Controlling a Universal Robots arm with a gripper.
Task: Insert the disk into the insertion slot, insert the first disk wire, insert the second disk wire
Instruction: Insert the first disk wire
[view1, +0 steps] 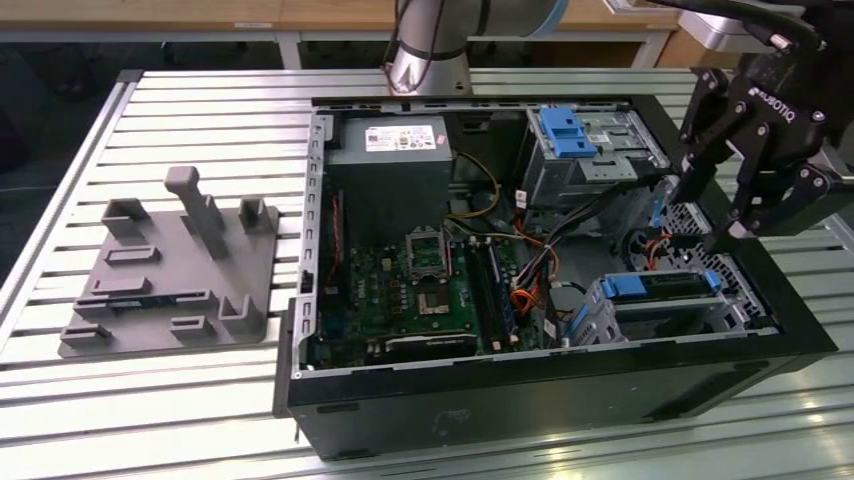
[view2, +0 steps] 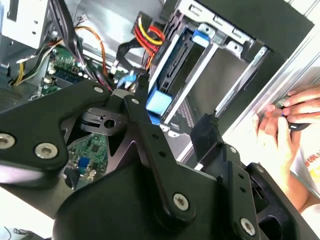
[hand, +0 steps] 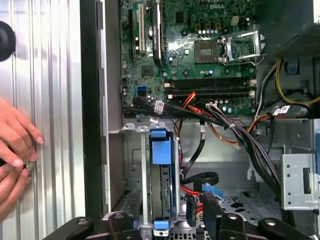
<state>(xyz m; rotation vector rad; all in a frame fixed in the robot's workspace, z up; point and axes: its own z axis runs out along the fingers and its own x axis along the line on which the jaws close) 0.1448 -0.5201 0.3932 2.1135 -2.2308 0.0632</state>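
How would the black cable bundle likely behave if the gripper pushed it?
Probably floppy: the cable bundle drapes in loose curves across the case. Likely light, giving way easily. It may snag, since thin wires cross it.

Below your claw (view1: 710, 218), the disk (view1: 661, 285) fills the insertion slot (view1: 694, 318), but the bay beside it is empty. Beside the claw, toward the motherboard (view1: 427, 285), a bundle of black and orange cables (hand: 235, 135) crosses the gap by the cage. The tall grey bay (view1: 594, 165) stands close alongside. Beyond the case wall (view1: 785, 300), a person's hands (hand: 12, 155) lie over the tabletop (view1: 200, 120). Above the case you have open air.
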